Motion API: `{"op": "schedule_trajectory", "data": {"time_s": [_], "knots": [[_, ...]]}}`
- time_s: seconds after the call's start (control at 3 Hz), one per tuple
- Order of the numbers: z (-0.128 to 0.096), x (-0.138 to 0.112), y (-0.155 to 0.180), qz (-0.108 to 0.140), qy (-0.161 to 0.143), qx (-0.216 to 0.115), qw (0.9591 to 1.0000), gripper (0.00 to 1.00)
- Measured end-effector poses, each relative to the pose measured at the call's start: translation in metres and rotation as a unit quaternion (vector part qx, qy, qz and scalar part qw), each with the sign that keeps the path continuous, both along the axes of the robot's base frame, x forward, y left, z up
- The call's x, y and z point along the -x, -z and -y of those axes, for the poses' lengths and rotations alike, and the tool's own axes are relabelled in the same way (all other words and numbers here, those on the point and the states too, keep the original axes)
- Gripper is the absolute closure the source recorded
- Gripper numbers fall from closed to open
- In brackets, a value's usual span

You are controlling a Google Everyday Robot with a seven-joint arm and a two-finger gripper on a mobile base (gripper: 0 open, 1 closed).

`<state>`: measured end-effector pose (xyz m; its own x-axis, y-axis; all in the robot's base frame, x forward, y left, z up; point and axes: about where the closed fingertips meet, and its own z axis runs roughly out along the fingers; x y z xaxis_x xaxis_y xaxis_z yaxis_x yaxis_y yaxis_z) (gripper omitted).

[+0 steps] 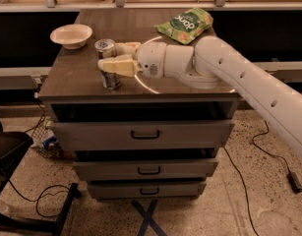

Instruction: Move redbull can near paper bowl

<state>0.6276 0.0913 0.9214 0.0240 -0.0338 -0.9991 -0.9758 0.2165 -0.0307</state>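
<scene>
The redbull can (105, 47), slim and silver-grey with a shiny top, stands upright on the left part of the dark cabinet top (72, 80). The paper bowl (71, 35), white and shallow, sits at the back left corner, a short way behind and left of the can. My gripper (114, 56) reaches in from the right on the white arm. It is half open and closing, with one cream finger (117, 66) across the front of the can and the other finger (127, 46) behind it. The can's middle is hidden by the near finger.
A green snack bag (186, 24) lies at the back right of the top. Below are three grey drawers (144, 134) with dark handles. A black chair base (13, 151) and cables stand on the floor to the left.
</scene>
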Motion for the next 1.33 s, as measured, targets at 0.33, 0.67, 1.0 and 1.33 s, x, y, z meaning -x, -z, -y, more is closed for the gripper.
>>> {"op": "schedule_trajectory", "data": {"time_s": [0.33,0.67,1.0,1.33], "knots": [[-0.0027,0.0011,-0.0005,0.0,-0.002,0.0,1.0,0.71],[-0.0053,0.0021,-0.001,0.0,-0.005,0.0,1.0,0.95],[-0.0071,0.0028,-0.0013,0.001,-0.006,0.0,1.0,1.0],[-0.0072,0.0028,-0.0013,0.001,-0.006,0.0,1.0,1.0]]}}
